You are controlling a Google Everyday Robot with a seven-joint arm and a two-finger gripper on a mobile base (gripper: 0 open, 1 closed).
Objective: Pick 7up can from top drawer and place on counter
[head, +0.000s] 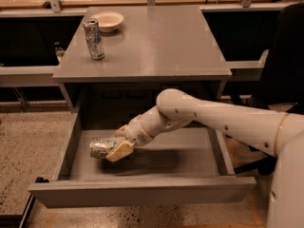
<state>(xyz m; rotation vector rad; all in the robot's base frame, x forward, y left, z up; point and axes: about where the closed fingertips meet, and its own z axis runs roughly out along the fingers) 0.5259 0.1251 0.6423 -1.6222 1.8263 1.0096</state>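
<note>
The 7up can (99, 147), silvery with green markings, lies on its side in the left part of the open top drawer (142, 190). My gripper (115, 144) reaches into the drawer from the right and its tan fingers (120, 151) are closed around the can's right end. The can looks slightly raised off the drawer floor. The grey counter (147, 37) lies above and behind the drawer.
A taller slim silver-and-blue can (94, 38) stands at the counter's left. A pale bowl (108, 21) sits behind it at the back left. My white arm (213, 118) crosses the drawer's right side. A dark chair (285, 65) stands at the right.
</note>
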